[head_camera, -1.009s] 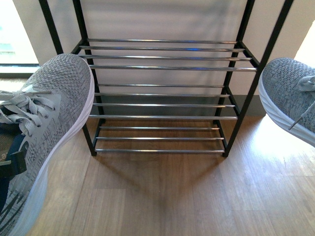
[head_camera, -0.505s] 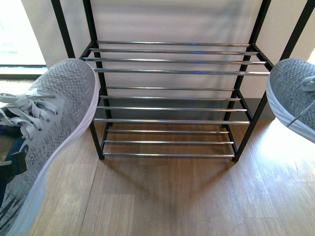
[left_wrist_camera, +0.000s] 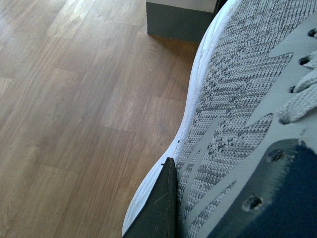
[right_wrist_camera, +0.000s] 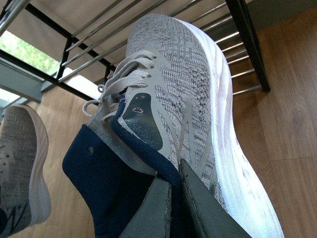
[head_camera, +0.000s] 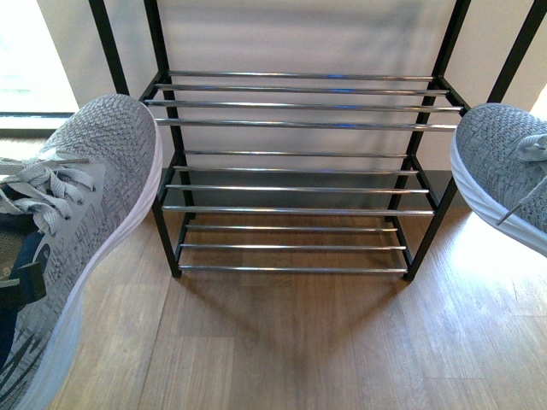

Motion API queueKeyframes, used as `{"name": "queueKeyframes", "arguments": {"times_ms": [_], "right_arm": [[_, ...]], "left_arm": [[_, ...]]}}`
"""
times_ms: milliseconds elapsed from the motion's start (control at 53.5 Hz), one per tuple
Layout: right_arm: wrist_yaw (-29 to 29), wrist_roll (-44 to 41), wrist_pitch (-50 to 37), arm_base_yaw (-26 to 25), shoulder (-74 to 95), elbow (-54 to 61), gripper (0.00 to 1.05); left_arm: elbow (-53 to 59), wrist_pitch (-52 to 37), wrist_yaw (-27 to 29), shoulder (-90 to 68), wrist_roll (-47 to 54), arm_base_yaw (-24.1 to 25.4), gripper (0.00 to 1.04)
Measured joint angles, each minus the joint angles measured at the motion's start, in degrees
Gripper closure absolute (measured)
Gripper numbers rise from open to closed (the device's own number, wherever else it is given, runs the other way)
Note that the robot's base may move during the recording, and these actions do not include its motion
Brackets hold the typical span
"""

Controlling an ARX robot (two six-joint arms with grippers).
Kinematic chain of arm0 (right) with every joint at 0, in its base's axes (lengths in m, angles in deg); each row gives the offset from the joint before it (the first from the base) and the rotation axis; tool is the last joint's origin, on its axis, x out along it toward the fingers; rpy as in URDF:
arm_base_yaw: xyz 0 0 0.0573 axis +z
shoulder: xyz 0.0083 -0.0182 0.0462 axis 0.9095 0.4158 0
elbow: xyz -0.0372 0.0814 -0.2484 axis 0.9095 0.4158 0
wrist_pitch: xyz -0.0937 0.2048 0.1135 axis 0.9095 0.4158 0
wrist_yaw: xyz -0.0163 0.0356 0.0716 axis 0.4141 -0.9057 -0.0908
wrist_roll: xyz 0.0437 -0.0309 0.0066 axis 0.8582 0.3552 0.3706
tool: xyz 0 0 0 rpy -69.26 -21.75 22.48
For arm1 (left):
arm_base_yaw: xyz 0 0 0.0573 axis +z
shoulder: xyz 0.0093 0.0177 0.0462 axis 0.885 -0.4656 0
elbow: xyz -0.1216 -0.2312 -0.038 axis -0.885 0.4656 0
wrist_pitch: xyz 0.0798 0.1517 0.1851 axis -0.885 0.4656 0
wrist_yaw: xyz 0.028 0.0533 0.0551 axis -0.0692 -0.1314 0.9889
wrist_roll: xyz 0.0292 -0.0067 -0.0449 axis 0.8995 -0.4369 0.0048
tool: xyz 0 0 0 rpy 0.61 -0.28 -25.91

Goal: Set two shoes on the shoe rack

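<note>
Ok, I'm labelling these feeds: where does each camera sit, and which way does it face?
Front: on the body between the arms, facing the shoe rack, left sneaker and right sneaker at its edges; no arm plainly visible.
Left wrist: on that wrist, looking past the left tool along the left sneaker to the floor.
Right wrist: past the right tool, clamping the right sneaker's collar, towards the rack.
Shared: front and right wrist both show rack and both sneakers.

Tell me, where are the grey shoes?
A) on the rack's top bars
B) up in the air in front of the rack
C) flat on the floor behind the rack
B: the left shoe and right shoe hang in front of the bare rack.
</note>
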Motion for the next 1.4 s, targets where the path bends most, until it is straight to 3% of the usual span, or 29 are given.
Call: {"name": "queueKeyframes", "arguments": {"times_ms": [1065,1121,1159,1215,1402], "right_arm": [[-0.1,0.0,0.0,0.0,0.0,0.1,1.03],[1.1,-2.9,-6.4,0.4,-0.5,2.2,1.03],[2.1,-6.5,-14.5,1.5,-1.1,4.3,1.03],[4.1,-9.3,-17.4,3.5,-1.1,3.5,1.03],[14.1,-10.3,-15.2,14.6,4.5,-5.3,1.03]], "left_arm": [[0.1,0.0,-0.1,0.0,0.0,0.0,1.03],[0.1,0.0,0.0,0.0,0.0,0.0,1.03],[0.1,0.0,0.0,0.0,0.0,0.0,1.03],[0.1,0.0,0.0,0.0,0.0,0.0,1.03],[0.1,0.0,0.0,0.0,0.0,0.0,1.03]]}}
